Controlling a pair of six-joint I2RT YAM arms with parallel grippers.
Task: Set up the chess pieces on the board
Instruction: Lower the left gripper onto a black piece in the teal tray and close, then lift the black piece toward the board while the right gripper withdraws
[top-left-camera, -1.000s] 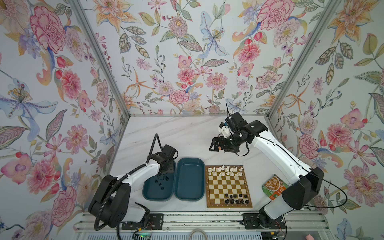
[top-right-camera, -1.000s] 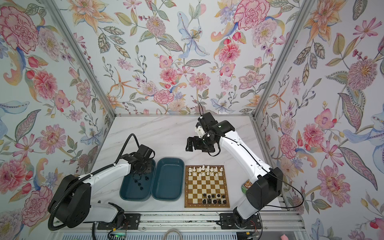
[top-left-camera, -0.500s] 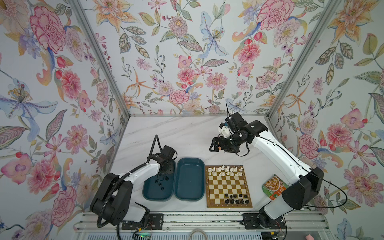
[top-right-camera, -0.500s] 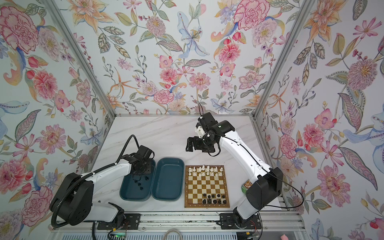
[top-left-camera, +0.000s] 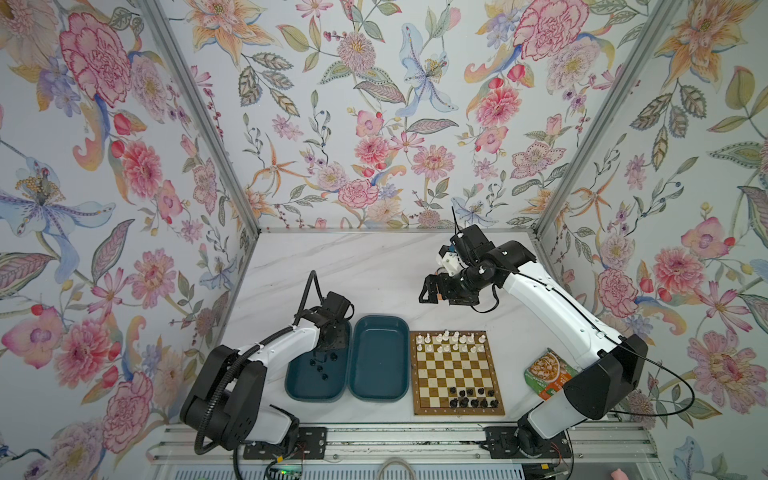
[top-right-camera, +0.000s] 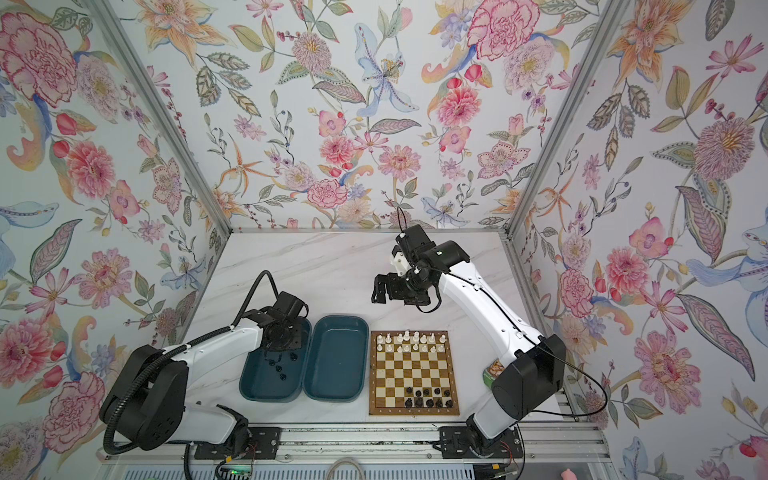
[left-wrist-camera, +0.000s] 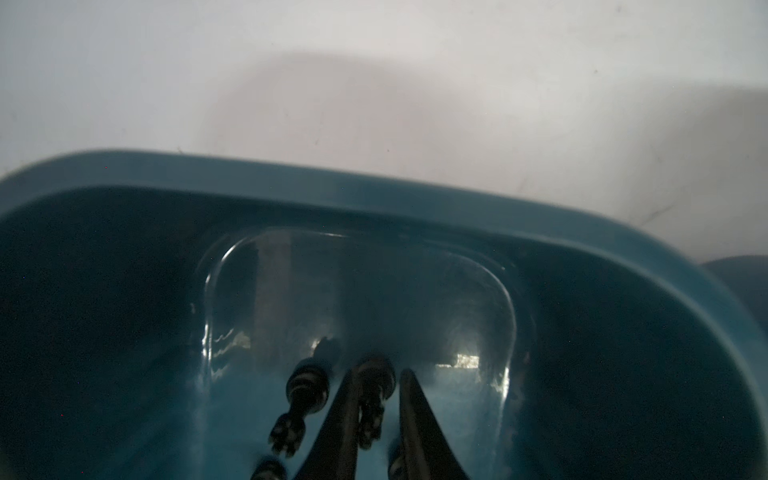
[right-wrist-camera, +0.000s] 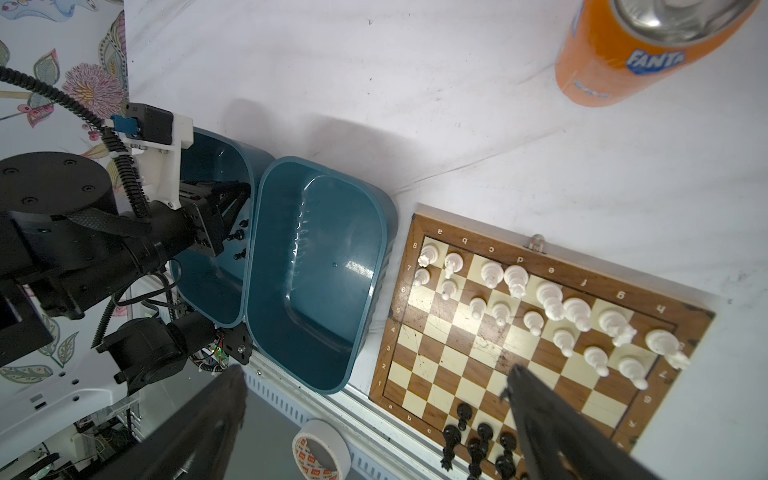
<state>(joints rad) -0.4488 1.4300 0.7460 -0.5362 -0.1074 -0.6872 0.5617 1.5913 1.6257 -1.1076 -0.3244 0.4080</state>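
The board (top-left-camera: 453, 376) lies at the front right of the table. White chess pieces (top-left-camera: 451, 340) fill its two far rows and several black ones (top-left-camera: 473, 398) stand in the near rows. More black pieces (top-left-camera: 321, 368) lie in the left teal tray (top-left-camera: 301, 388). My left gripper (top-left-camera: 328, 347) reaches down into that tray. In the left wrist view it (left-wrist-camera: 377, 374) has narrowed on a black piece (left-wrist-camera: 372, 399) lying between its fingers, with another black piece (left-wrist-camera: 305, 390) beside them. My right gripper (top-left-camera: 430, 291) hangs open and holds nothing, above the table behind the board.
A second teal tray (top-left-camera: 378, 361), with nothing in it, sits between the left tray and the board. A green and orange snack packet (top-left-camera: 546, 372) lies right of the board. An orange Fanta can (right-wrist-camera: 615, 62) stands behind the board. A tape roll (right-wrist-camera: 320, 451) lies below the table's front rail.
The left gripper's jaws have drawn in around the black piece in the tray. The right arm has stayed where it was, jaws wide.
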